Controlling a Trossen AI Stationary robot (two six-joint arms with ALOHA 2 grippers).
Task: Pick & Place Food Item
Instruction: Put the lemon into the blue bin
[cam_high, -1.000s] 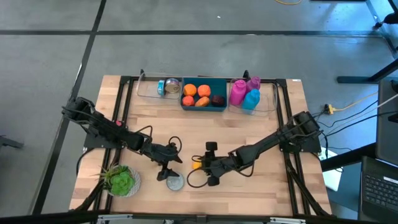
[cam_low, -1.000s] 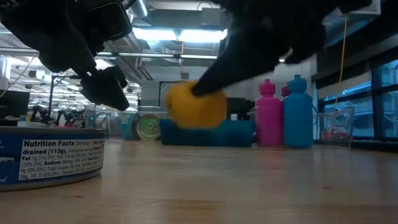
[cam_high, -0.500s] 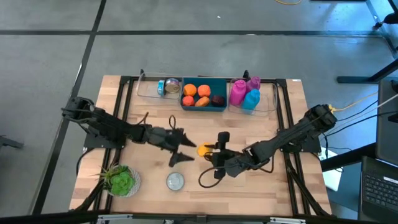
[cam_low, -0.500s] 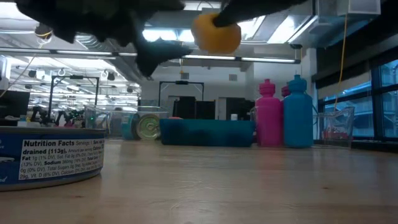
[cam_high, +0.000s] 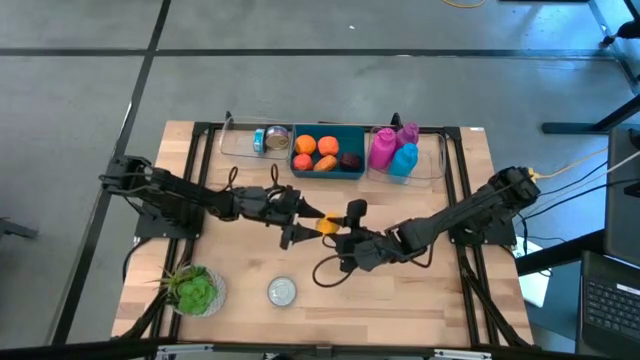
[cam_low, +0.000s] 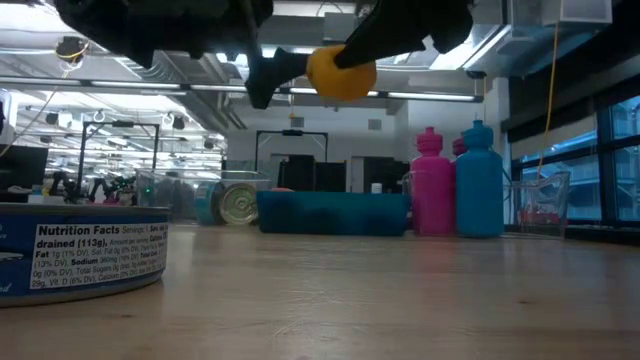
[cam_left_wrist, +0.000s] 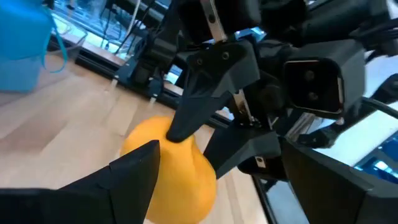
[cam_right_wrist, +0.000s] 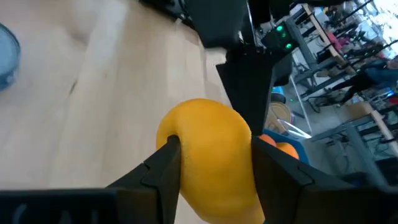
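Mid-handoff: right gripper (cam_high: 335, 231) clamps the yellow fruit (cam_high: 327, 225) in the air over the table's middle, left gripper (cam_high: 303, 216) wide open around it, not gripping; transfer and drop into the teal bin (cam_high: 327, 167) at the back edge remain.

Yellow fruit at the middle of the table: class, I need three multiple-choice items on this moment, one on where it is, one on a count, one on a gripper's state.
1. Where is the yellow fruit?
A. In the teal bin
B. In the air above the table
C. Beside the lettuce

2. How many bottles stand in the clear tray?
A. One
B. Three
C. Five

3. How is the right gripper?
A. Shut on the yellow fruit
B. Open and empty
C. Resting on the tin

Answers: 1 B, the low view shows it well above the wood. 2 B, two pink, one blue. 3 A, its fingers press both sides in the right wrist view; the left gripper is open around it.
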